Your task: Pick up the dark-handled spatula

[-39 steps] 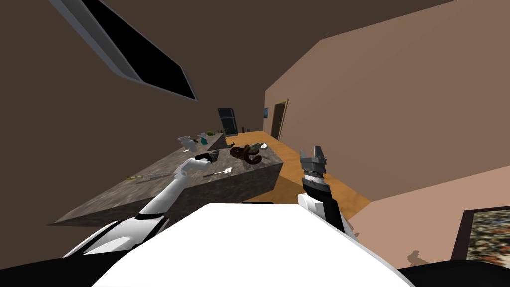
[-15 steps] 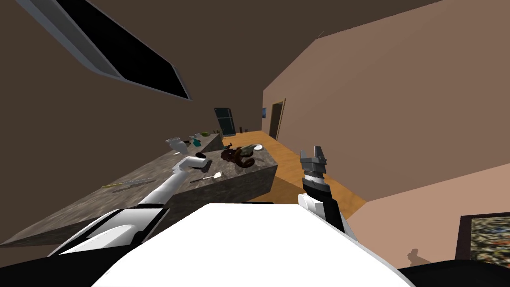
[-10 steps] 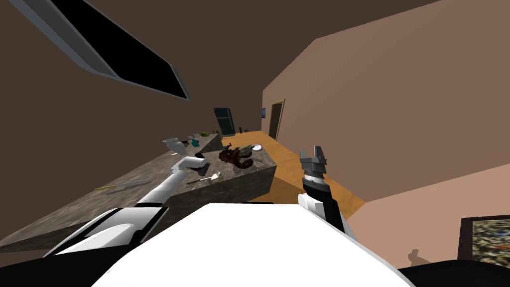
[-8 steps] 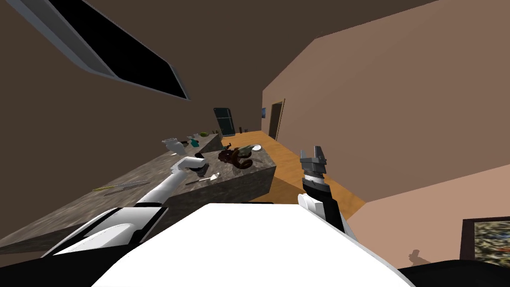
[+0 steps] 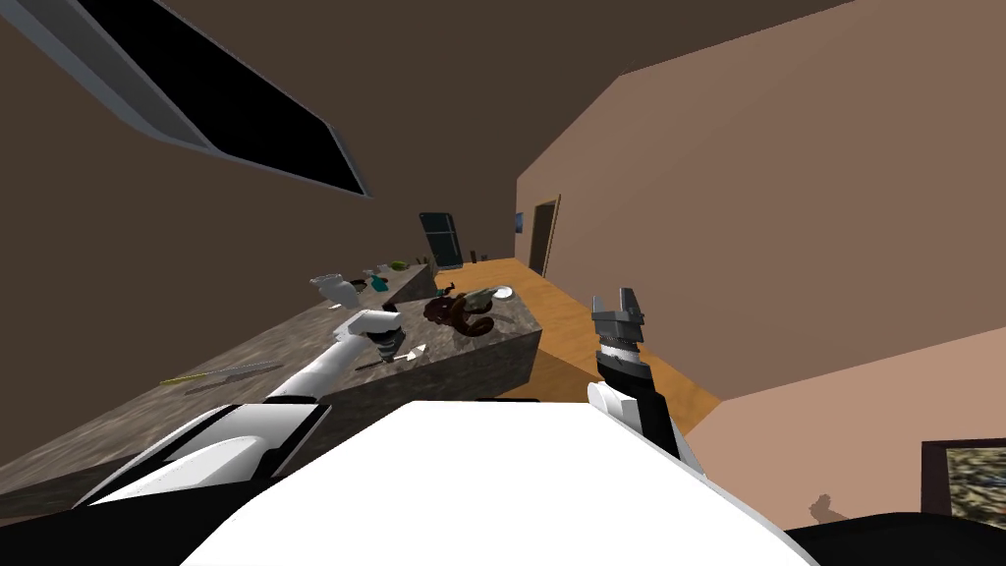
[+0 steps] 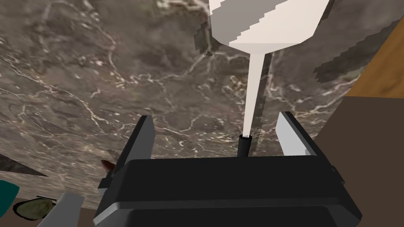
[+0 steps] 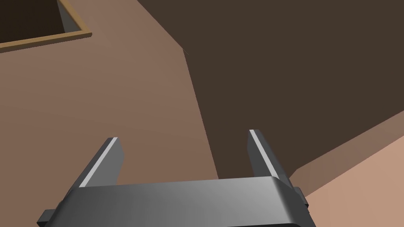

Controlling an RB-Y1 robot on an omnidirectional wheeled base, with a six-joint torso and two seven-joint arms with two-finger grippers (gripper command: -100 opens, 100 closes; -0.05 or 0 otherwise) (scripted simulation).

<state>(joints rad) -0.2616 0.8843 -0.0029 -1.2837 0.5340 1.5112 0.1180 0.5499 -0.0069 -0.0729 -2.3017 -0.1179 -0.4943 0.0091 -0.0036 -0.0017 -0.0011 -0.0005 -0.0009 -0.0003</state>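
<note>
Meanwhile, left jaws gape over the spatula [image 6: 253,79] at eleven o'clock, handle crowding one finger [image 6: 294,136]. Closing may knock it askew.

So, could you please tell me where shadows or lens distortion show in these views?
Head view: the wide lens tilts everything; the counter slants, walls splay. Left wrist view: the spatula throws a dark shadow beside its shaft, between the left gripper's open fingers. Right wrist view: the right gripper's open fingers show light edges.
</note>
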